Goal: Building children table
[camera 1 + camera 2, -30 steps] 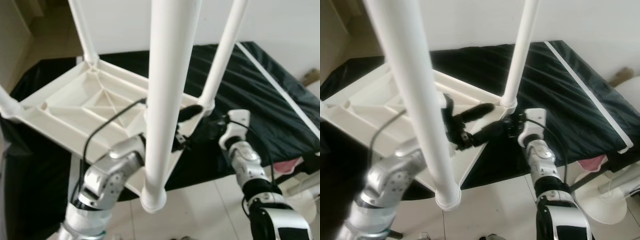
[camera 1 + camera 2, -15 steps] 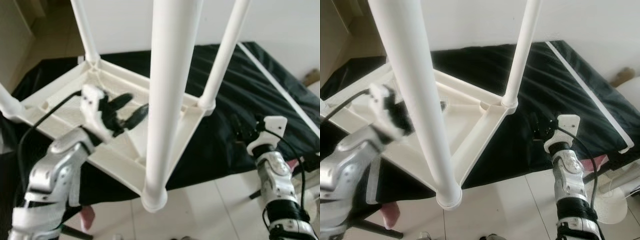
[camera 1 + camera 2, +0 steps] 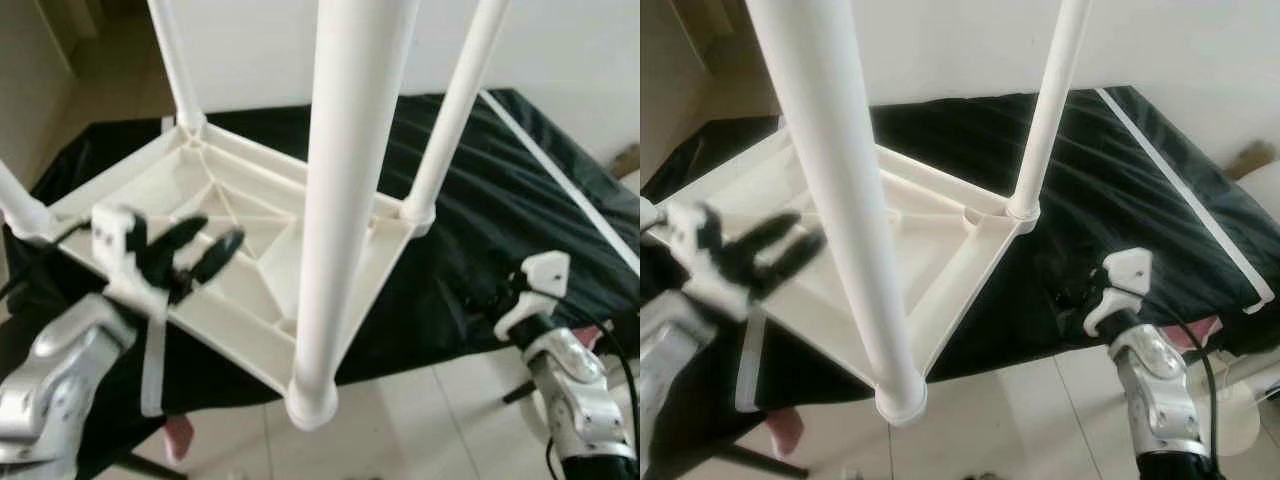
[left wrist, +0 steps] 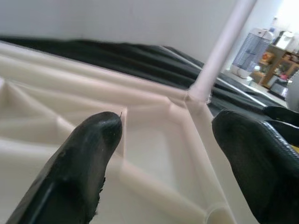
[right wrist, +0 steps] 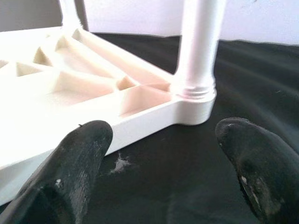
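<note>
Upside-down children's table (image 3: pixel 240 215) on black cloth (image 3: pixel 500 200), legs (image 3: pixel 345 200) pointing upward

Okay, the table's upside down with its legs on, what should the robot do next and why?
Probably bring both open grippers back to the table top's rim to turn it over: all four legs stand seated, the left gripper hovers above the ribbed underside, and the right gripper is off the corner, holding nothing.

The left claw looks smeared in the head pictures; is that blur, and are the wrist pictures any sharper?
Yes: in both eye views the left claw is motion-blurred, while the table stays fairly crisp. In the left wrist view the near fingers are fairly sharp, the table behind them soft. The right wrist view is sharper on the table leg.
</note>
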